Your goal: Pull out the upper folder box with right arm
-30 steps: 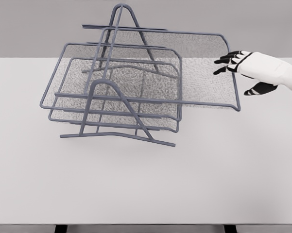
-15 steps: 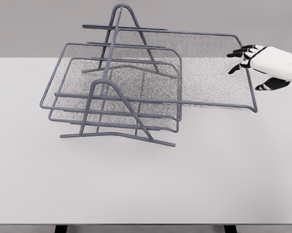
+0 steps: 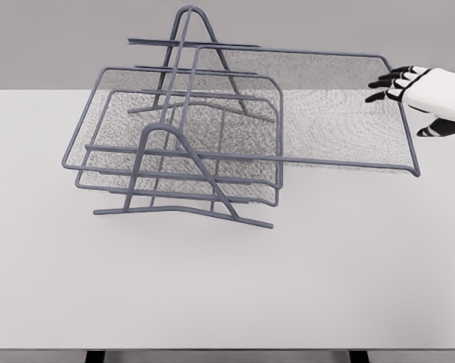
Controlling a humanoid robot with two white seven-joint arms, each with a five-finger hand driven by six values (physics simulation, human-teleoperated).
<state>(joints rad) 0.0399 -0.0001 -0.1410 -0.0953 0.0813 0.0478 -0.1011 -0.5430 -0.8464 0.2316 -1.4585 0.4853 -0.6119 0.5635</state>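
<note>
Slid farther out of wire rack [image 3: 174, 144]: upper folder box [image 3: 325, 113], far rim just beside right hand [image 3: 428, 94]. Black fingertips [image 3: 386, 82] hooked at that rim; actual grip impossible to tell. All on white table [image 3: 227, 287].

Wire rack on a white table

The white table [image 3: 227, 287] fills most of the head view, its near edge along the bottom with two dark legs showing beneath it. A grey wire rack [image 3: 183, 155] stands on its left-centre part, resting on thin bars. One mesh tray [image 3: 341, 113] sticks out of the rack to the right, above the tabletop.
</note>
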